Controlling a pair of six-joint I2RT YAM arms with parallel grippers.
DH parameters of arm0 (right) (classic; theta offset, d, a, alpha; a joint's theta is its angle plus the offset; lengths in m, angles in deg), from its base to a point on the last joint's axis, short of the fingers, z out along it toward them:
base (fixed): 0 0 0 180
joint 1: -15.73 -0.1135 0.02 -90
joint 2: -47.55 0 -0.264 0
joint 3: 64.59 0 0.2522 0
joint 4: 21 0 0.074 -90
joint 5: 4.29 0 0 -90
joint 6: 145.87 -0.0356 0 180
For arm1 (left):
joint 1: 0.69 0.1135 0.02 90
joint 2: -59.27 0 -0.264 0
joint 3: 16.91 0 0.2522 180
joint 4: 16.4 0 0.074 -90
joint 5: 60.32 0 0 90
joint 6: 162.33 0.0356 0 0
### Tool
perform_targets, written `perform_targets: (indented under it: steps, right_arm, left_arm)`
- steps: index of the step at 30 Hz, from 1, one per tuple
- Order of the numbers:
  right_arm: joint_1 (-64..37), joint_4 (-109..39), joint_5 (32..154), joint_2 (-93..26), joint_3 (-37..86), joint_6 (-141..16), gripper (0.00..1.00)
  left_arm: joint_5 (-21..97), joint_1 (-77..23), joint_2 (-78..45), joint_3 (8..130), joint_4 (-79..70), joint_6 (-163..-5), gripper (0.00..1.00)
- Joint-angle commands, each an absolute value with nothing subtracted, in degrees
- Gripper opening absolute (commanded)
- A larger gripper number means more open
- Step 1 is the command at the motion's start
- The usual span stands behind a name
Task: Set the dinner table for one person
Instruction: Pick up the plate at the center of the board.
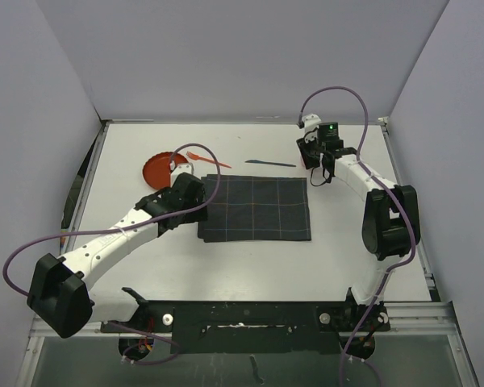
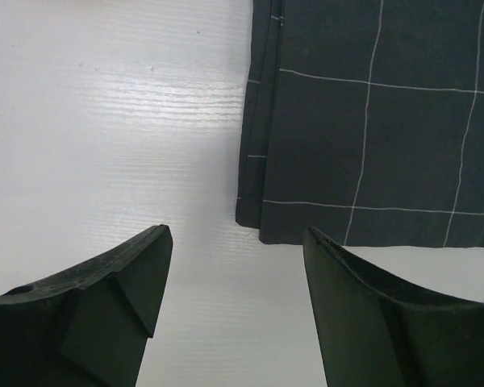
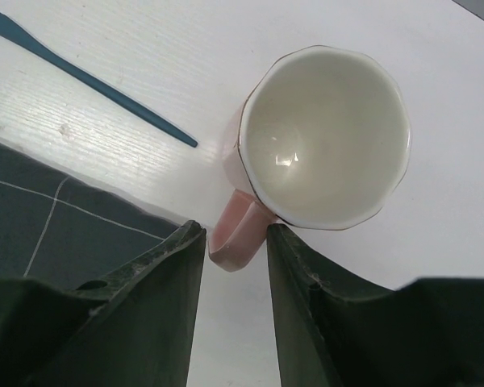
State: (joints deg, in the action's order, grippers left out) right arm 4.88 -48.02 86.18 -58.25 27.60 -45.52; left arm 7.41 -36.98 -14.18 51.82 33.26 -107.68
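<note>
A pale pink mug (image 3: pixel 327 137) with a white inside stands upright on the dinner table (image 1: pixel 242 266), just off the far right corner of the dark grid-lined mat (image 1: pixel 258 210). My right gripper (image 3: pixel 234 228) is part open round its handle (image 3: pixel 235 238), one finger on each side. In the top view this gripper (image 1: pixel 316 157) hides the mug. My left gripper (image 2: pixel 238 232) hangs open over bare table at the mat's (image 2: pixel 371 121) near left corner and holds nothing. In the top view that gripper (image 1: pixel 198 197) is at the mat's left edge.
A red plate (image 1: pixel 160 169) lies at the far left, an orange fork (image 1: pixel 206 159) beside it. A thin blue knife (image 1: pixel 270 163) lies beyond the mat's far edge, near the mug (image 3: pixel 89 81). Grey walls close in three sides of the table.
</note>
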Motion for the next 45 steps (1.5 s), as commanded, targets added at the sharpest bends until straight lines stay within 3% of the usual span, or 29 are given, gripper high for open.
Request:
perform_targets:
  steps: [1,15,24,29,37,40,45]
  right_arm:
    - [5.14,-44.92,86.41,-56.33,28.16,-45.37,0.38]
    - [3.55,-52.13,83.66,-48.08,27.48,-40.58,0.40]
    - [-2.90,-57.58,86.46,-46.84,27.01,-37.37,0.41]
    - [-6.08,-58.01,84.93,-46.35,26.69,-34.66,0.42]
    - [-6.16,-58.37,84.78,-44.94,25.67,-34.17,0.42]
    - [-6.15,-58.15,84.85,-44.11,24.76,-33.90,0.42]
    - [-6.07,-57.78,84.54,-43.50,23.77,-33.48,0.42]
  left_arm:
    - [5.83,-37.92,-14.31,53.52,30.08,-107.06,0.65]
    - [6.46,-38.89,-16.94,54.16,26.31,-107.68,0.66]
    - [-2.08,-38.04,-17.51,58.03,31.79,-106.81,0.67]
    - [-0.54,-26.68,-14.49,60.82,37.57,-107.16,0.68]
    - [16.33,-2.34,-11.47,52.54,29.50,-114.60,0.68]
    - [22.05,1.17,-14.38,49.02,20.70,-116.44,0.66]
    - [26.89,1.34,-24.08,52.99,13.07,-117.70,0.63]
